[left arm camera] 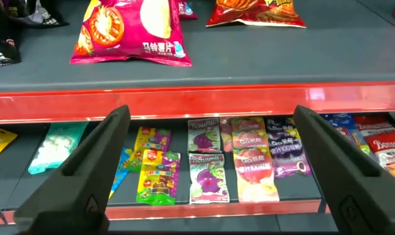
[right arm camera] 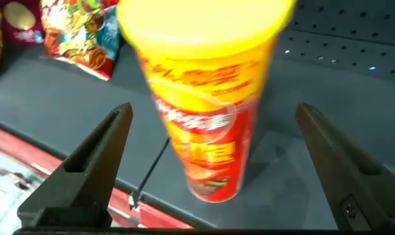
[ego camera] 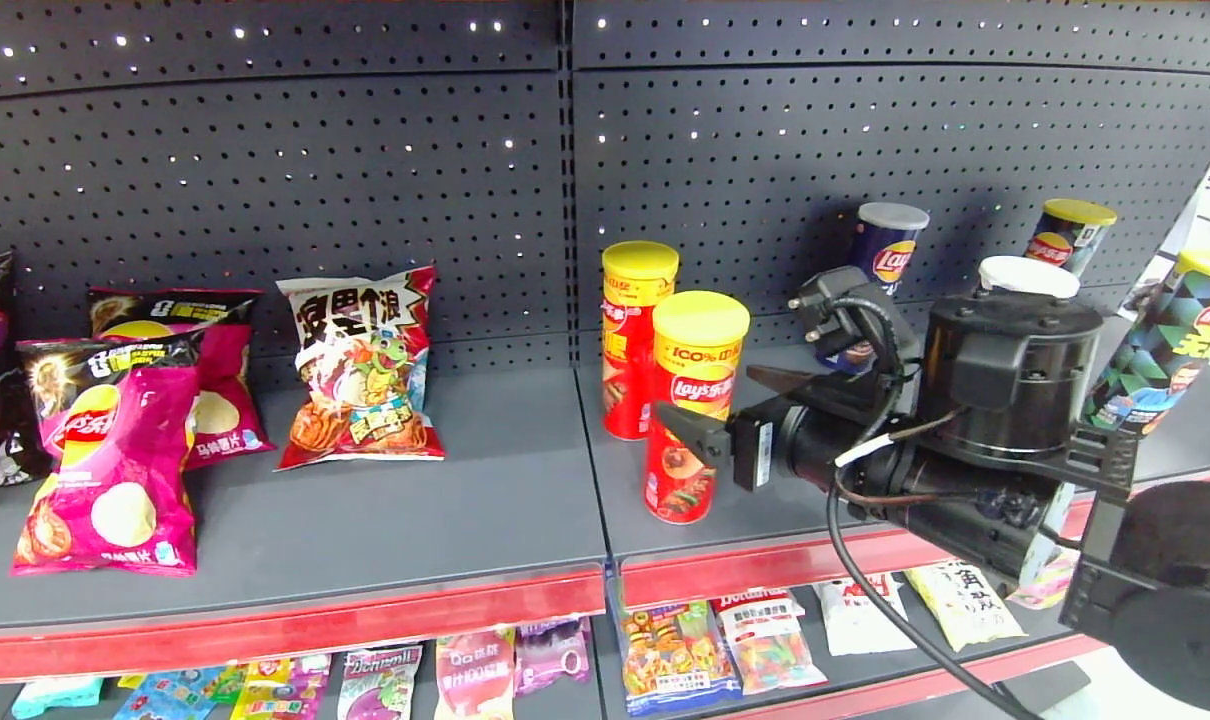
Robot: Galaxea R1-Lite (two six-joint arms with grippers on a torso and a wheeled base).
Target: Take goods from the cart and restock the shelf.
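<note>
A red chip can with a yellow lid (ego camera: 693,400) stands upright on the grey shelf (ego camera: 415,520), close to its front edge. My right gripper (ego camera: 713,398) comes in from the right at the can's mid height. It is open, with a finger on each side of the can and not pressing it. In the right wrist view the can (right arm camera: 207,111) stands in the wide gap of the right gripper (right arm camera: 213,114). My left gripper (left arm camera: 211,116) is open and holds nothing. It hangs low in front of the shelf's red edge (left arm camera: 197,101), facing the candy packs (left arm camera: 207,163) below.
A second red can (ego camera: 637,335) stands right behind the first. Blue cans (ego camera: 883,250) and a green-black can (ego camera: 1165,340) stand to the right. Pink chip bags (ego camera: 110,460) and a red-white bag (ego camera: 363,370) lie to the left, with bare shelf between.
</note>
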